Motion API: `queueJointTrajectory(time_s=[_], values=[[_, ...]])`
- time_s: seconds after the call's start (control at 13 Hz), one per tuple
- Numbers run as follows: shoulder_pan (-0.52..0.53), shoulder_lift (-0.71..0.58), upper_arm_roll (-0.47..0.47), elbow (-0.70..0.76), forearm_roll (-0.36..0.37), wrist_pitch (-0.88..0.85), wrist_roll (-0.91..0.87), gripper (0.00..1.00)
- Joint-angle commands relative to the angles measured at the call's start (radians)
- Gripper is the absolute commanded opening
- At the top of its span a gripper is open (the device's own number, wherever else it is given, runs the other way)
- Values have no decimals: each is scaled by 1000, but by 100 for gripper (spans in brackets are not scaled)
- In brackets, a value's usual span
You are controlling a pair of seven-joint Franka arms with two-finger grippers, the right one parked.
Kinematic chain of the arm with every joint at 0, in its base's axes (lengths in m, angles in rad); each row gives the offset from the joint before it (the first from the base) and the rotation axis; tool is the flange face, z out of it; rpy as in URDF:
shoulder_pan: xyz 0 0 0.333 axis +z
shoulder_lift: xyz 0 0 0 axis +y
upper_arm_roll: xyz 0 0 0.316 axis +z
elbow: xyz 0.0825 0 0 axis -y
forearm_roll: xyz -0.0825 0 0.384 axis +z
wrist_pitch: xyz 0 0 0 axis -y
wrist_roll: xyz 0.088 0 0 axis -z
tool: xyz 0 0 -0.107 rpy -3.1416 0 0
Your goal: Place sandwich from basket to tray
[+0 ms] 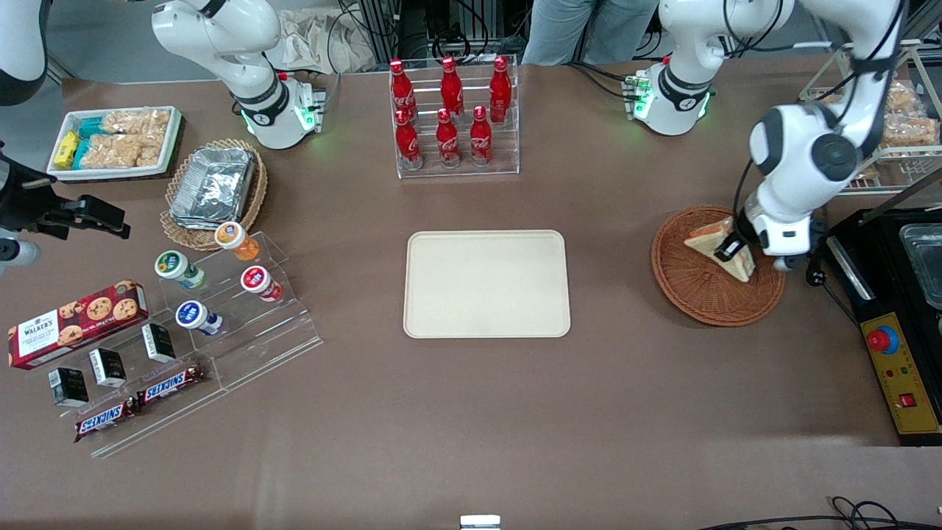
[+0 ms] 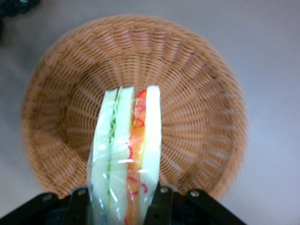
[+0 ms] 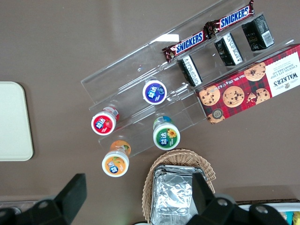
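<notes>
Step in hand, as judged: grasp/lift phase of the pick. The left arm's black two-finger gripper (image 1: 730, 249) is positioned over the round, shallow, reddish-brown woven wicker basket (image 1: 699, 294) and is clenched on the plastic-wrapped triangular white-bread sandwich (image 1: 706, 239) with red-orange and green filling. In the wrist view the 2 fingers (image 2: 161, 201) are seen pressed against both bread faces, cut edge facing the camera, basket weave (image 2: 197, 93) below. Whether the sandwich is fully clear of the basket floor cannot be told; it is tilted, inside the basket's outline.

The flat cream-beige rectangular plastic tray (image 1: 441, 324) is seen bare, well apart from the basket toward the parked arm's end of the table.

Next move, as judged: a vertical lift clear of the basket rim is needed, then a sideways transfer from the basket to above the tray, then lowering and release. The soft bread could be deformed by grip pressure.
</notes>
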Motion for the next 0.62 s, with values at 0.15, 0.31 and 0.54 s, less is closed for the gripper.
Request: queueJointTrajectory(time_s=[0.15,0.31,0.54], values=[[-152,71,-23,496,-41,-448,167,0],[-241,87,-24,544,-72,-453,299,0],[-408,164,-23,593,-104,-413,333,0]])
